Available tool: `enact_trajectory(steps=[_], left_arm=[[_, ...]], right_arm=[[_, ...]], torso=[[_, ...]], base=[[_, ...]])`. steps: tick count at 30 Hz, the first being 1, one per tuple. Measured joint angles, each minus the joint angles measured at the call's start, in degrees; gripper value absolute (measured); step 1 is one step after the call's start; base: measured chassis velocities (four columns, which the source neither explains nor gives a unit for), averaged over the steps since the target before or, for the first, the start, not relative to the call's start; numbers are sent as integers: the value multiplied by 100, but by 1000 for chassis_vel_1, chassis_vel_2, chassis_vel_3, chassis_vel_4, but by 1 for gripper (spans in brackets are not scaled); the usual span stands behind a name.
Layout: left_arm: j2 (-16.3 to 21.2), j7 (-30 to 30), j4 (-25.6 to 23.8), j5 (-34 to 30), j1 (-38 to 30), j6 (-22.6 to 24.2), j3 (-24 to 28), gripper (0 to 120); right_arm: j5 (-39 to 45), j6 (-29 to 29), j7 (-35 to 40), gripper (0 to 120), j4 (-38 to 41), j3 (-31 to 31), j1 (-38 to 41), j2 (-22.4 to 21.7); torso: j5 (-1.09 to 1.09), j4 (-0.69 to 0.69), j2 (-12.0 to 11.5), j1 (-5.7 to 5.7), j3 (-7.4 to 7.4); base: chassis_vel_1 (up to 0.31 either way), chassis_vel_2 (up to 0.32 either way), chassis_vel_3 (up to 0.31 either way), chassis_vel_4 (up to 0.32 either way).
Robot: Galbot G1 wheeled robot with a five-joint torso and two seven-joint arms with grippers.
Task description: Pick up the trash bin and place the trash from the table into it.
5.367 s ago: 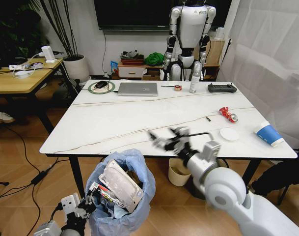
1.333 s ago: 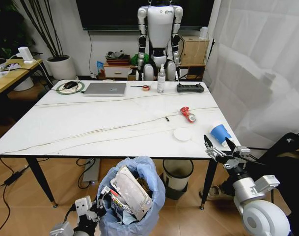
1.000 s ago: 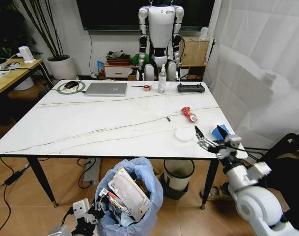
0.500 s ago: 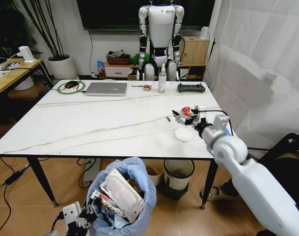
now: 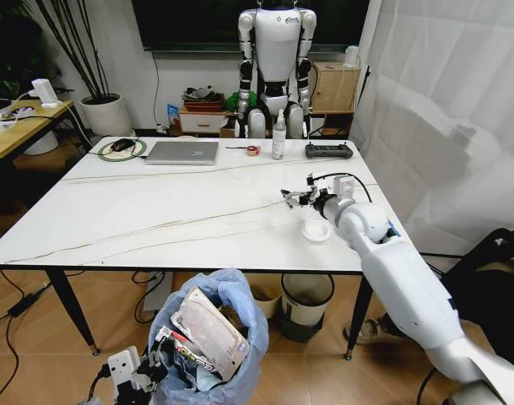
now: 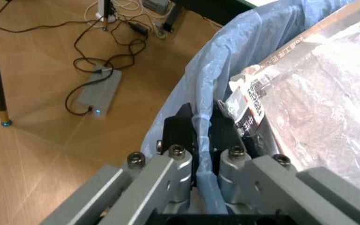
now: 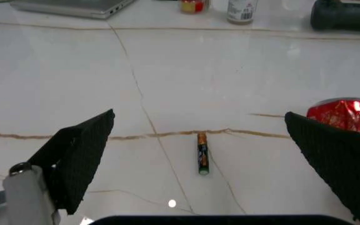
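The trash bin [image 5: 213,333], lined with a puffy light-blue bag, hangs below the table's [image 5: 155,211] front edge with wrappers and a flat packet in it. My left gripper [image 6: 202,125] is shut on the bag-covered rim and also shows in the head view as the left gripper [image 5: 128,374]. My right gripper [image 5: 295,198] hovers open over the table's right part. Between its wide fingers [image 7: 80,145] lies a small battery [image 7: 202,153] on the marble. The crushed red can [image 7: 348,114] is beside one finger. A white round piece [image 5: 315,229] lies just nearer than the gripper.
At the table's far edge are a silver laptop [image 5: 182,152], a tape roll [image 5: 251,151], a spray bottle [image 5: 278,135] and a black remote [image 5: 328,151]. A cream bin [image 5: 305,295] stands under the table. A white curtain [image 5: 442,110] hangs on the right.
My right arm has swung from the table's right front edge inward over the top, past the red can, with its fingers still open. The left gripper keeps hold of the bin, which shifted slightly left.
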Motion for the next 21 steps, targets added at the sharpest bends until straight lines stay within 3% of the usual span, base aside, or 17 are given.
enact_trajectory(steps=[21], left_arm=[[1,7,-30,17,-8,1,23,1]], right_arm=[[-122,25,-5,100,-735,-294,196,397]], torso=[[0,0,0,-1,-1]], base=[[0,0,0,0]])
